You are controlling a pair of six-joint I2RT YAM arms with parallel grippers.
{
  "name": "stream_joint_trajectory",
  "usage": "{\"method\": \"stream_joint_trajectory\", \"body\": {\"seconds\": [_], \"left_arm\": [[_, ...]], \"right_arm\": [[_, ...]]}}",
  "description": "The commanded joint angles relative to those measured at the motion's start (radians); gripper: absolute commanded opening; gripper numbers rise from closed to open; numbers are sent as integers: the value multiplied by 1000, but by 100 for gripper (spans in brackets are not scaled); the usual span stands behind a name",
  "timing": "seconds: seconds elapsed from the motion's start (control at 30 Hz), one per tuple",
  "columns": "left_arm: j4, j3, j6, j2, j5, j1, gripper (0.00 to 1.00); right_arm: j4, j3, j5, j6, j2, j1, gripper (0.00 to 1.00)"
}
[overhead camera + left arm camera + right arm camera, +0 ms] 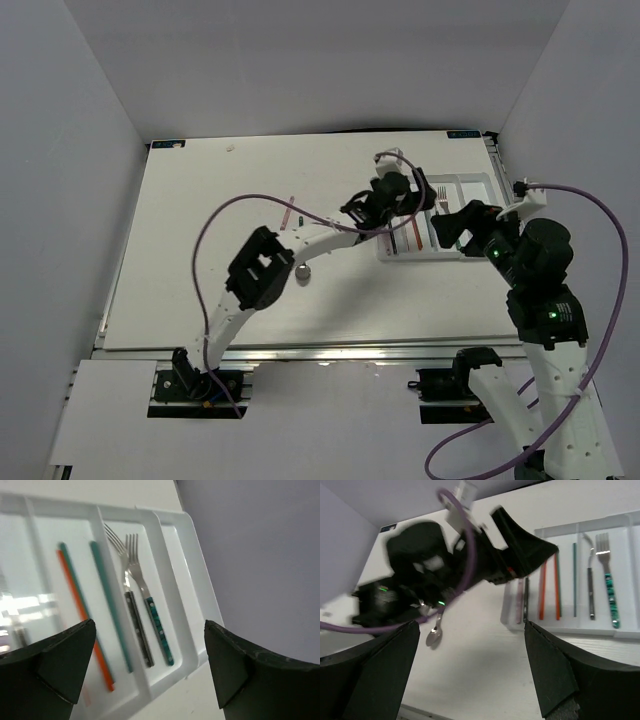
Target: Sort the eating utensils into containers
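The table (160, 250) runs wide and bare toward nine o'clock, out to its left edge. A spoon (303, 272) lies there, just beside my left forearm. My left gripper (150, 625) stands wide with nothing in it, above the tray (190, 580), which sits near the table's right edge. Two forks (159, 627) share one compartment, heads toward twelve o'clock. Chopsticks (82, 615) lie in the next compartment, at nine o'clock of them. My right gripper (471, 625) gapes empty too. From above, my arms hide most of the tray, and from my right wrist its leftmost pieces are too blurred to name.
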Motion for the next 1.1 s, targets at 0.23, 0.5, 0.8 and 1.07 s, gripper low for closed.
{"method": "stream_joint_trajectory", "body": {"seconds": [0.23, 0.5, 0.8, 1.07], "left_arm": [[-565, -598, 300, -815, -293, 244, 98], [-824, -921, 328, -1286, -721, 444, 98], [-694, -1208, 415, -1621, -811, 510, 98], [-690, -1201, 431, -1592, -719, 511, 98]], "right_arm": [[420, -228, -304, 246, 171, 65, 89], [286, 212, 386, 172, 864, 613, 89], [75, 787, 494, 172, 1480, 710, 76], [-24, 1013, 465, 163, 1740, 710, 57]]}}
